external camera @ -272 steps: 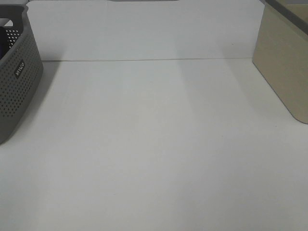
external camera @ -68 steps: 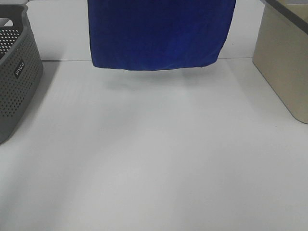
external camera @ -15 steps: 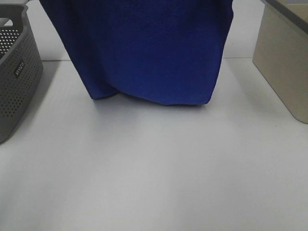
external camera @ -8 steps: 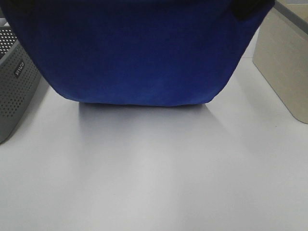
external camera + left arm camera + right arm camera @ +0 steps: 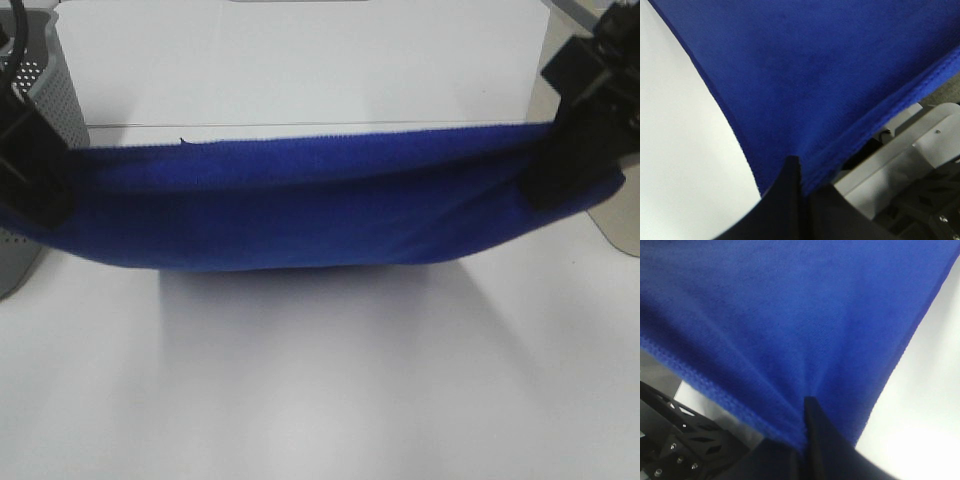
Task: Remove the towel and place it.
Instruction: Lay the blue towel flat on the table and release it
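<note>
Left gripper (image 5: 38,180) far left, right gripper (image 5: 562,165) far right — arms spread wide, both at about the same height. Each one's jaws are pinched closed on an end of the towel (image 5: 300,205) — dark fingers (image 5: 788,200) pressed together.

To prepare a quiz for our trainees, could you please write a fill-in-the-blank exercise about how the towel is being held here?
The towel, stretched between the left gripper and the right gripper, is coloured ____.
Its middle sags toward the ____ table.
The grey perforated basket stands at the ____ edge of the exterior view.
Missing words: blue; white; left.
</note>
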{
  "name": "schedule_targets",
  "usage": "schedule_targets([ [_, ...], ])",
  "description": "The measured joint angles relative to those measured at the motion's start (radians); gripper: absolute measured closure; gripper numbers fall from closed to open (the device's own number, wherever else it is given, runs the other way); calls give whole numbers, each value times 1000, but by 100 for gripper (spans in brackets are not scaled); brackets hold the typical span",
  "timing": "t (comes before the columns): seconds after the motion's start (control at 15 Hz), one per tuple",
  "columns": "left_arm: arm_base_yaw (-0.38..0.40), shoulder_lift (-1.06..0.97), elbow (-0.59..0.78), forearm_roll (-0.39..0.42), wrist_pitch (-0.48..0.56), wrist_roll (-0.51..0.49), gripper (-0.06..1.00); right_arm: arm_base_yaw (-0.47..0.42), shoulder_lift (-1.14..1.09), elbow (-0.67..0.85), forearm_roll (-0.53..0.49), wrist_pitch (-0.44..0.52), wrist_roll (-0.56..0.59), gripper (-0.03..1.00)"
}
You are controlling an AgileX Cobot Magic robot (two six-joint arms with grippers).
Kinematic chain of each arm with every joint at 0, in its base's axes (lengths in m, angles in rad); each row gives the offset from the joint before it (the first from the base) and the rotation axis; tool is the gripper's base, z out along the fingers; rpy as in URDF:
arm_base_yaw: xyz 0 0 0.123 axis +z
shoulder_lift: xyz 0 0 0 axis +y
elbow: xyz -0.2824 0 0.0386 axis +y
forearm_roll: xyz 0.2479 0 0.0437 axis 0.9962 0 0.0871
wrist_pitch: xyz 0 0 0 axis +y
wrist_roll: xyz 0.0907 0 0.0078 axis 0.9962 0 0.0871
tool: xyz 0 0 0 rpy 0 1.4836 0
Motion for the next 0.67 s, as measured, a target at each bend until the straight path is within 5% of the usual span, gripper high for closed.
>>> schedule_targets([
  [0.67, -2, -5, 383, -218, -5, 4, 94, 0, -27, 467, 91, -3, 1, 95],
])
